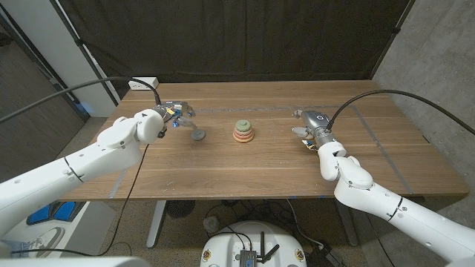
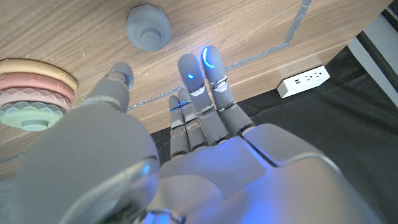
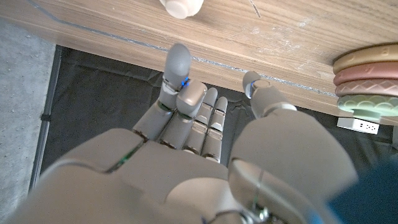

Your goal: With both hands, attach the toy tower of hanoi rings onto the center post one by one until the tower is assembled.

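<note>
Wooden table (image 1: 260, 159) in our head view carries the ring tower (image 1: 243, 131) at its middle, rings stacked flat with the axis upright, while a grey ring (image 1: 197, 133) lies flat just beside our left hand (image 1: 175, 113) and our right hand (image 1: 310, 123) hovers well apart on the other side. From the left wrist view we see the left hand (image 2: 186, 130) with fingers apart and holding nothing, the grey ring (image 2: 148, 26) beyond its fingertips and the tower (image 2: 34, 93) to one side. From the right wrist view the right hand (image 3: 205, 143) also holds nothing, fingers apart, near a white piece (image 3: 181, 6) and the tower (image 3: 368, 81).

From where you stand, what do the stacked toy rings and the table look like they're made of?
The rings look like matte silicone or soft plastic, judging by their muted pastel colours, ribbed edges and lack of shine; I can't be sure. The table looks like wood or wood veneer, with visible brown grain running along it.
</note>
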You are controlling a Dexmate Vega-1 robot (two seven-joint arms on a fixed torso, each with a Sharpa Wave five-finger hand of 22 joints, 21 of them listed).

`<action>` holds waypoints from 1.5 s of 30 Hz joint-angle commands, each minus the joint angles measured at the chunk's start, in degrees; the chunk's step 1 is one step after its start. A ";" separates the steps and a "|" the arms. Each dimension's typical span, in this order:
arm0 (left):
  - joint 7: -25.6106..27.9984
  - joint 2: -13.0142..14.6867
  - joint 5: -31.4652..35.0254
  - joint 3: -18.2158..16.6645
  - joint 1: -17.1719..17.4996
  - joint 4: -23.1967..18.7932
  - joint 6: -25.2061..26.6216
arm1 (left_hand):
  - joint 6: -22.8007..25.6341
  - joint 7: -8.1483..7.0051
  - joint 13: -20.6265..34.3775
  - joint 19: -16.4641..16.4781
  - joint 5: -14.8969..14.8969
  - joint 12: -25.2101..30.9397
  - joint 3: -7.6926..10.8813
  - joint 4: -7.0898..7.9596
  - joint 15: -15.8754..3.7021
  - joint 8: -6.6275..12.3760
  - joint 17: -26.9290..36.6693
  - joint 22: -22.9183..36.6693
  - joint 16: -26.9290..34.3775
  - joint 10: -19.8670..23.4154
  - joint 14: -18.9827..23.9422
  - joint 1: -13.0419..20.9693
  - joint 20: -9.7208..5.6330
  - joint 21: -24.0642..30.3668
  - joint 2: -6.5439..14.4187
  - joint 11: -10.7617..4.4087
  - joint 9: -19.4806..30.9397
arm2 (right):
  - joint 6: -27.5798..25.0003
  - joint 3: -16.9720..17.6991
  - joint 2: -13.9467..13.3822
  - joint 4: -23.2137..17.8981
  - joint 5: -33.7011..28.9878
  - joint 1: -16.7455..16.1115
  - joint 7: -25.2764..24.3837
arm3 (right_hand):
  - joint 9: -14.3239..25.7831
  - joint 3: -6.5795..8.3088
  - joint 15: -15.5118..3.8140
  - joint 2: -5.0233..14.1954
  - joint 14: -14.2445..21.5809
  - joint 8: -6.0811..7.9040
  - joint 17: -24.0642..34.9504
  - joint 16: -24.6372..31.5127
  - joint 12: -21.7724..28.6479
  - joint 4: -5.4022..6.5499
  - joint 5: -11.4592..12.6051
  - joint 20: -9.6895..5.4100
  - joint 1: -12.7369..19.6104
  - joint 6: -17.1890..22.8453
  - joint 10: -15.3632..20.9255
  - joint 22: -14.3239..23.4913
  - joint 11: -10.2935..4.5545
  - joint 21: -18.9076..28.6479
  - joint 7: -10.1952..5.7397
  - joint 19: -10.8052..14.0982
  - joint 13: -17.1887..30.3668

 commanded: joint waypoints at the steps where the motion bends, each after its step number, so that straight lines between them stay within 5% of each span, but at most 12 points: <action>1: -8.26 -0.71 0.57 2.78 -4.87 1.75 1.26 | -2.37 0.61 -0.19 -0.84 -0.35 -0.24 -0.84 0.12 -5.34 -0.97 -0.18 -0.18 0.01 -2.42 -0.98 0.22 -7.81 -0.23 -0.92 0.79 -0.17 | 0.34 -0.30 -0.03 -0.06 -0.07 0.06 0.01 | -0.07 -0.16 -3.56 0.37 -0.38 0.24 0.02 0.13 -0.24 0.01 -0.23 -4.20 0.14 0.67 0.62 0.09 -0.03 0.24 0.04 -0.10 0.03; 17: -9.51 -3.56 6.99 7.32 -7.89 6.68 -0.94 | -4.35 1.03 -0.79 0.05 -0.75 0.29 -1.72 0.25 -5.32 -0.94 -0.06 -0.57 0.85 -4.46 -0.45 0.17 -8.21 0.03 -1.51 0.76 -0.61 | 0.30 0.12 -0.07 -0.10 0.26 -0.17 -0.29 | -0.19 -0.30 -3.55 0.71 -0.40 0.18 0.04 0.16 -0.19 -0.04 -0.11 -4.20 -0.15 1.19 1.22 -0.03 -0.08 0.40 0.09 -0.10 0.01; 33: -10.49 -5.93 7.84 8.22 -8.19 10.65 -6.55 | -5.45 0.77 -1.10 -0.05 -0.94 0.26 -2.09 0.26 -5.31 -1.02 -0.46 -0.37 0.84 -5.48 -0.38 0.30 -8.02 0.12 -1.79 0.75 -0.84 | 0.43 0.17 -0.36 -0.56 0.20 -0.03 0.02 | -0.31 -0.41 -3.56 0.92 -0.44 0.10 0.06 0.21 -0.12 -0.15 0.02 -4.20 -0.34 1.64 1.69 -0.09 -0.26 0.56 0.16 0.00 0.12; 45: -10.83 -7.85 11.78 9.43 -8.32 12.33 -6.01 | -5.48 0.77 -1.29 0.18 -1.03 0.50 -2.22 0.38 -5.31 -0.83 -0.73 -0.74 0.79 -5.42 -0.33 0.36 -7.82 -0.03 -1.64 0.76 -0.98 | -0.15 0.42 -0.31 -0.85 0.58 -0.24 0.22 | -0.38 -0.50 -3.58 1.11 -0.22 0.03 0.07 0.34 -0.24 -0.19 0.13 -4.20 -0.47 1.93 1.74 -0.09 -0.16 0.70 0.10 0.23 0.15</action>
